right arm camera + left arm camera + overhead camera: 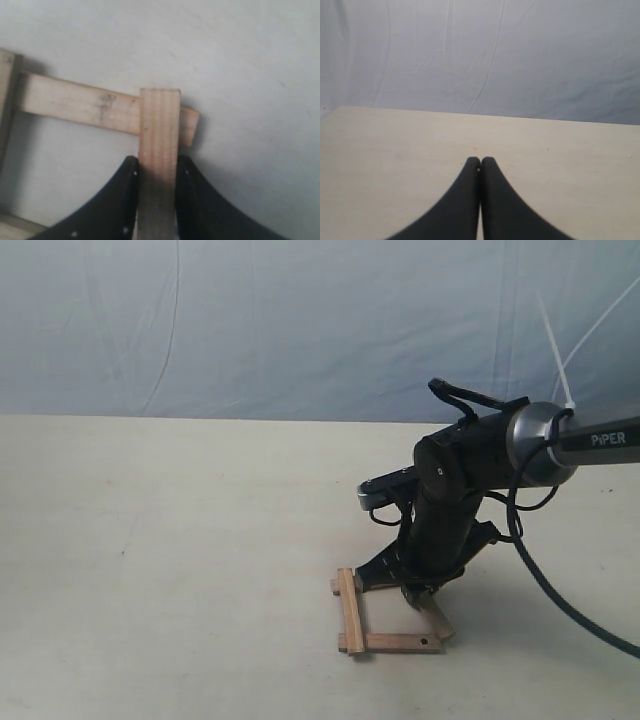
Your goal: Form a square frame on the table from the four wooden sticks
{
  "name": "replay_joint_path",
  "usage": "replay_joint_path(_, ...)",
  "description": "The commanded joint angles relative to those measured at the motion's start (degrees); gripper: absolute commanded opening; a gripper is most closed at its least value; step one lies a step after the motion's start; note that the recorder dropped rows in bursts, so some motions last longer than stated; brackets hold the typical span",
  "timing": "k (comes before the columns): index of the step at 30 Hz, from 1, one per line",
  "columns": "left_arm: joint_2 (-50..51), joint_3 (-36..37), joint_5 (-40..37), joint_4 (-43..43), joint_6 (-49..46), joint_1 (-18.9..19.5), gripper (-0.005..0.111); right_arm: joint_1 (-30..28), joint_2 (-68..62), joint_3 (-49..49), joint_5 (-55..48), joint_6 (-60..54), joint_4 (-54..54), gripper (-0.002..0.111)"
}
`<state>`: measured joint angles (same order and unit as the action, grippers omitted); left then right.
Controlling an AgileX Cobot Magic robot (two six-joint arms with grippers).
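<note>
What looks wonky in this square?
The stick in the right gripper lies slanted, not parallel to the opposite stick, so the square looks lopsided. Nothing looks broken.

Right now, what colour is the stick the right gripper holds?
Pale brown stick, striped grain; clearest in right wrist view.

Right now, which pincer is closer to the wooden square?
Right. The right pincer grips a stick of the square frame; the left pincer hangs shut, no sticks in view.
</note>
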<state>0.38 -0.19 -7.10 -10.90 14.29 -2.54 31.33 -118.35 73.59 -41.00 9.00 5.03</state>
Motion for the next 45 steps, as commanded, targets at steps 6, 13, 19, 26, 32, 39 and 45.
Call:
replay_joint_path(6, -0.4, 0.2, 16.4, 21.6, 8.1, 0.2, 0.000, 0.1, -0.2, -0.3, 0.4, 0.0, -0.5, -0.001)
replay_joint_path(13, 13.1, -4.3, 18.3, 2.5, 26.2, -0.2, 0.000, 0.1, -0.2, -0.3, 1.4, 0.0, -0.7, -0.001)
replay_joint_path(19, 45.0, -11.3, 40.2, -45.5, 58.7, -2.8, 0.000, 0.1, -0.2, -0.3, 1.3, 0.0, -1.7, -0.001)
replay_joint_path(26, 91.8, -27.3, 55.4, -61.0, 67.5, -3.4, 0.000, 0.1, -0.2, -0.3, 2.3, 0.0, -3.5, -0.001)
replay_joint_path(32, 109.0, -36.9, 55.6, -62.4, 69.5, -11.0, 0.000, 0.1, -0.2, -0.3, 2.4, 0.0, -4.2, -0.001)
replay_joint_path(39, 114.9, -46.7, 42.5, -65.3, 78.1, -21.2, 0.000, 0.1, -0.2, -0.3, 2.0, 0.0, -5.6, -0.001)
replay_joint_path(45, 114.9, -50.0, 33.8, -65.9, 81.6, -27.1, 0.000, 0.1, -0.2, -0.3, 1.8, 0.0, -5.8, -0.001)
